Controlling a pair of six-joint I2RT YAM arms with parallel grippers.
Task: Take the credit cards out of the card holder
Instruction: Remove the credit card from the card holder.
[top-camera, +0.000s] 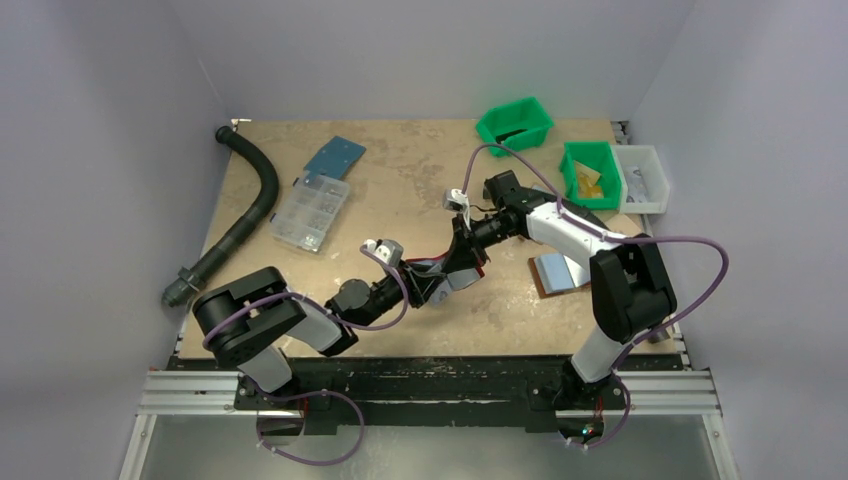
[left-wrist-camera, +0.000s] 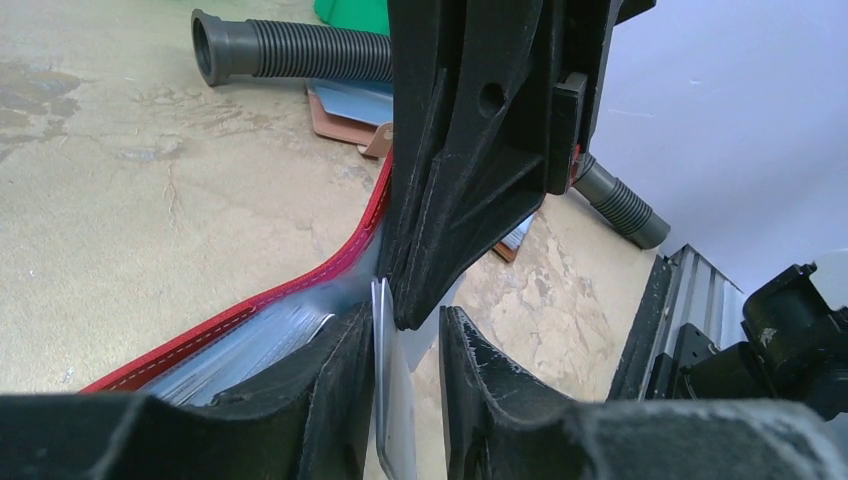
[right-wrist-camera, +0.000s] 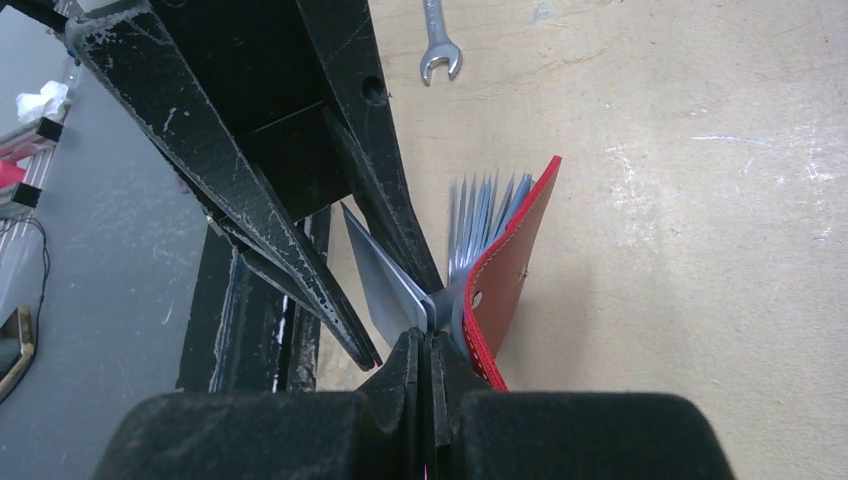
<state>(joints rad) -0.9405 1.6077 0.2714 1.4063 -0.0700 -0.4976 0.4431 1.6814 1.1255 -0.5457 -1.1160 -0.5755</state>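
The dark red card holder (right-wrist-camera: 512, 245) hangs open between both grippers above the table's middle (top-camera: 428, 266), its pale blue-grey pockets fanned out. My right gripper (right-wrist-camera: 428, 335) is shut on the holder's pocket edge, beside the red stitched rim. A pale blue-grey credit card (right-wrist-camera: 385, 270) sticks out of that spot. In the left wrist view the card (left-wrist-camera: 396, 400) stands edge-on between my left gripper's (left-wrist-camera: 405, 312) fingers, resting against the left finger (left-wrist-camera: 340, 370), with a gap to the other finger. The left gripper is open. The holder's red edge (left-wrist-camera: 250, 305) runs to the left.
A pale blue card on a brown folder (top-camera: 553, 268) lies on the table right of the grippers. Two green bins (top-camera: 515, 122) (top-camera: 590, 172), a white bin (top-camera: 642, 178), a clear parts box (top-camera: 310, 210), a black hose (top-camera: 250, 210) and a wrench (right-wrist-camera: 437, 45) are further out.
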